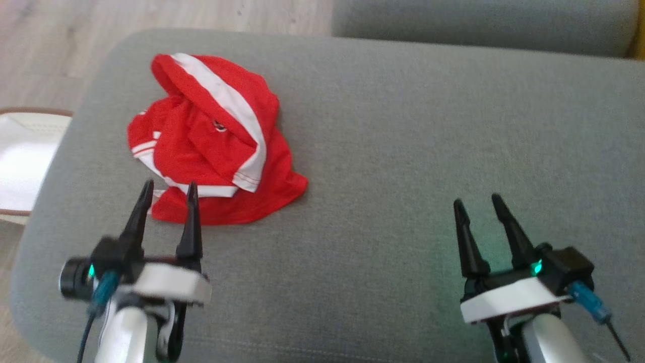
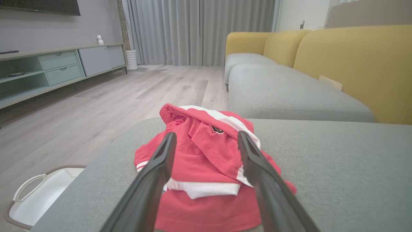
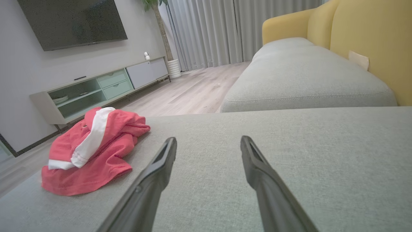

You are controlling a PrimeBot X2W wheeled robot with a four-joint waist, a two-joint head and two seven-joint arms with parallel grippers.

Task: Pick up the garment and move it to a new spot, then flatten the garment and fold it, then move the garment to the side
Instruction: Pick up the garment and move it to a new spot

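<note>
The garment [image 1: 211, 146], a red piece with white stripes, is located on the grey cushion [image 1: 393, 151], at about 10 o'clock from the cushion's centre in the head view. It is crumpled into a loose heap, with one white-edged fold laid over the top and a small dark emblem visible on the red cloth. It rests wholly on the cushion.

The left gripper [image 1: 170, 184] is positioned at 7 o'clock in the head view. Its two dark fingers are spread apart and nothing is held between them. The fingertips are seen at the garment's 6 o'clock edge; whether they touch the cloth cannot be told. In the left wrist view the garment [image 2: 206, 154] is framed between the two fingers, at 12 o'clock from the gripper.

The right gripper [image 1: 477, 199] is positioned at 5 o'clock in the head view, well apart from the garment, over bare cushion. Its fingers are likewise spread wide and are empty. In the right wrist view the garment [image 3: 96, 151] is seen at 9 o'clock from the gripper.

A white basket [image 1: 25, 161] with a brown rim is placed on the wood floor [image 1: 50, 45] at 9 o'clock from the cushion. A second grey seat [image 2: 289, 93] with a yellow backrest [image 2: 354, 67] is located beyond the cushion, at 1 o'clock in the left wrist view.
</note>
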